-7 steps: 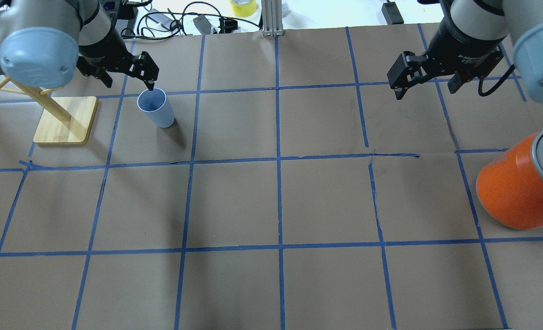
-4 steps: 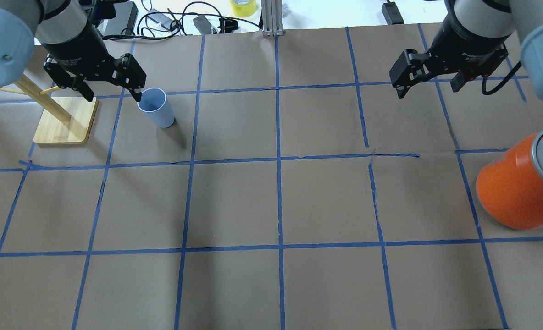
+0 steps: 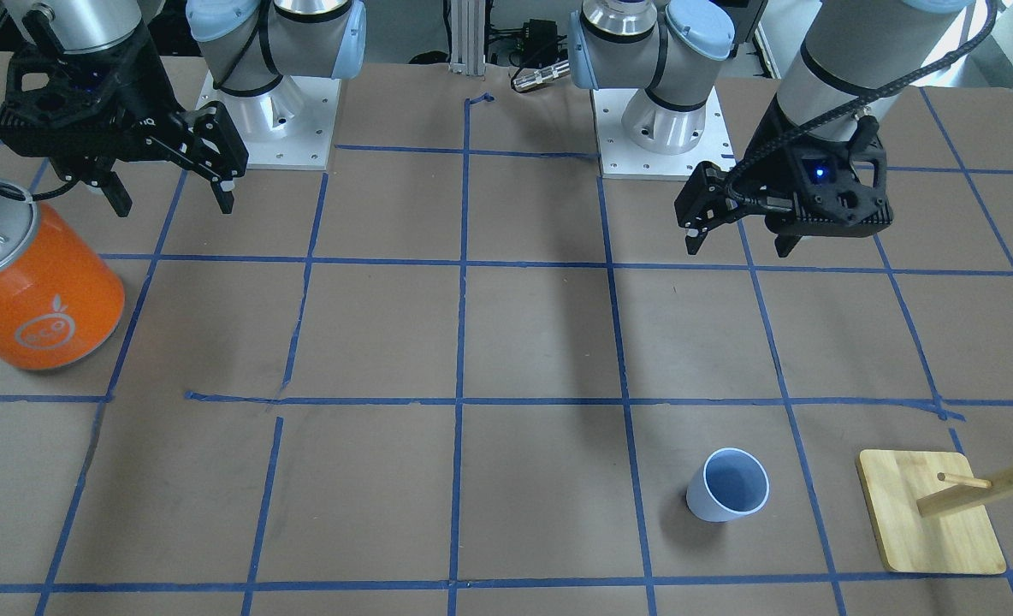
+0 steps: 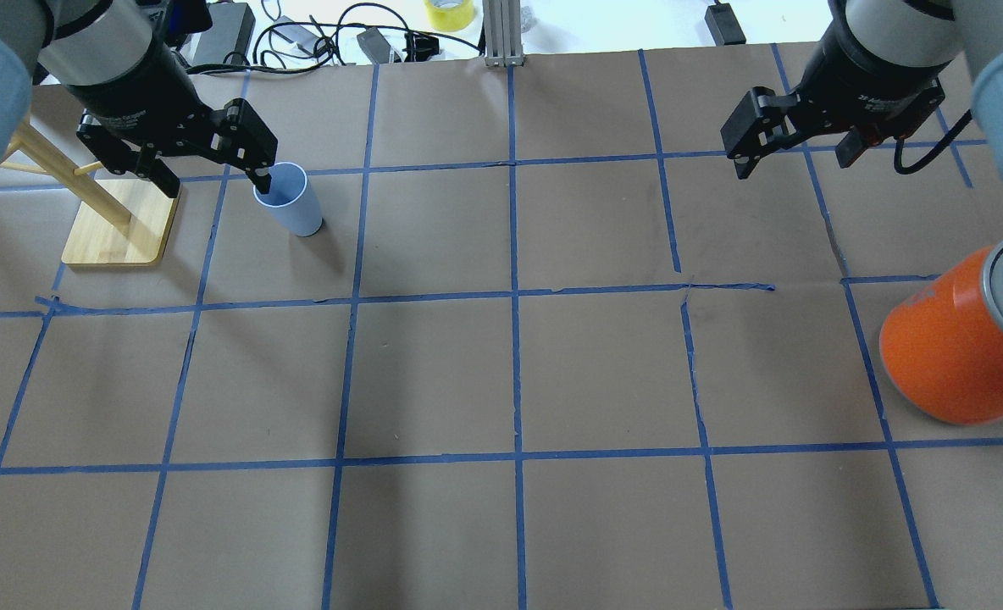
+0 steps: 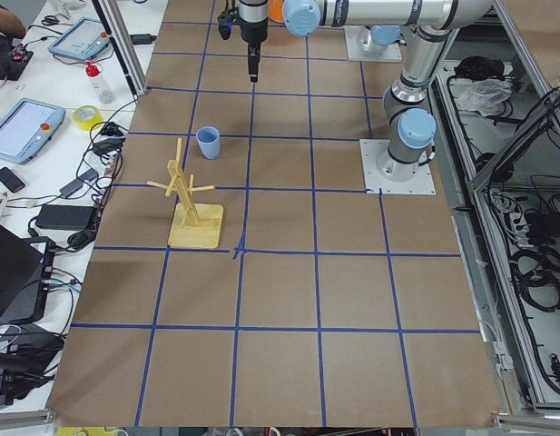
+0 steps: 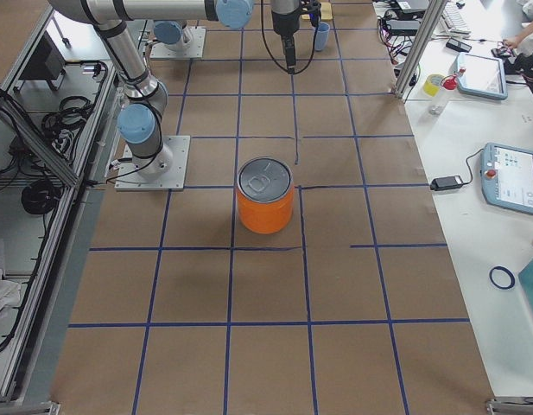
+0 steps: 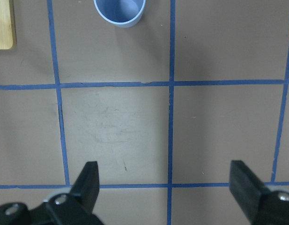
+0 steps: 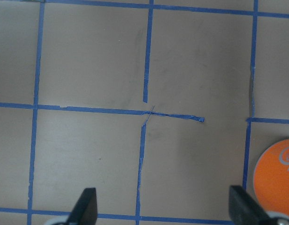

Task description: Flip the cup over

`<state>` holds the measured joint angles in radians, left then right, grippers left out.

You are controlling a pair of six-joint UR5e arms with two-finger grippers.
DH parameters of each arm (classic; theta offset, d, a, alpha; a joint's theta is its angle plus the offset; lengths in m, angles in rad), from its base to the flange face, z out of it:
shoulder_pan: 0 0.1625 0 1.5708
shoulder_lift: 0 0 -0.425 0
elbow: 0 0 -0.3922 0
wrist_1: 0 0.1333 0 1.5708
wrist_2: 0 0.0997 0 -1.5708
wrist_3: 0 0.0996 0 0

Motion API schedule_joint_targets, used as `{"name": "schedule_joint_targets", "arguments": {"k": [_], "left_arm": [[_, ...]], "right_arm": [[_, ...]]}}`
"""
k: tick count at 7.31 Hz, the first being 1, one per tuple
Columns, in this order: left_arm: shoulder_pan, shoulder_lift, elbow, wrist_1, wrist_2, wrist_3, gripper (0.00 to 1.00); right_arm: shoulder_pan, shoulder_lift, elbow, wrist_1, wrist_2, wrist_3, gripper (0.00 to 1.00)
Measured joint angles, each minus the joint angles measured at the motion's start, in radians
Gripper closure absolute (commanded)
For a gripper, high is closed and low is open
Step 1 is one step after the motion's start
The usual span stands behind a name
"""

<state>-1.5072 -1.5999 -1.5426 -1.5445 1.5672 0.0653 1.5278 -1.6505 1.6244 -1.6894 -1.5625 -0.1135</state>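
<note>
1. Cup (image 3: 728, 484) standing upright on the brown surface (image 4: 510, 373), mouth up, long axis vertical, on the robot's left half, just beside the wooden rack (image 3: 930, 512).
2. Judged from the upright pose: flip looks already done, or a new approach is needed; cannot tell which from this moment alone.
3. Left gripper (image 3: 742, 235) raised above the surface, fingers (image 7: 88, 180) spread wide and holding nothing.
4. Key relation: in the left wrist view, cup (image 7: 120, 10) at the top edge, well ahead of the open fingers and a little to the left of their middle line; no contact.
5. In the overhead view, one left finger tip overlapping the cup rim (image 4: 281, 182) by sight only; front-facing view showing cup and fingers well apart in height and position.
6. Left arm clearly nearer to the cup; for a side grasp, need to go forward and down with the fingers around the wall.
7. Right gripper (image 4: 794, 148) far on the other side, fingers (image 8: 85, 206) also open and empty, near the orange can (image 4: 959, 339), well apart from the cup.
</note>
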Motion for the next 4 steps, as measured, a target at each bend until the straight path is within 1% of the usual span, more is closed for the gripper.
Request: {"name": "schedule_joint_targets", "arguments": {"k": [4], "left_arm": [[-0.006, 0.002, -0.009, 0.005, 0.006, -0.002, 0.0]], "right_arm": [[0.0, 0.0, 0.002, 0.003, 0.009, 0.0, 0.0]]}}
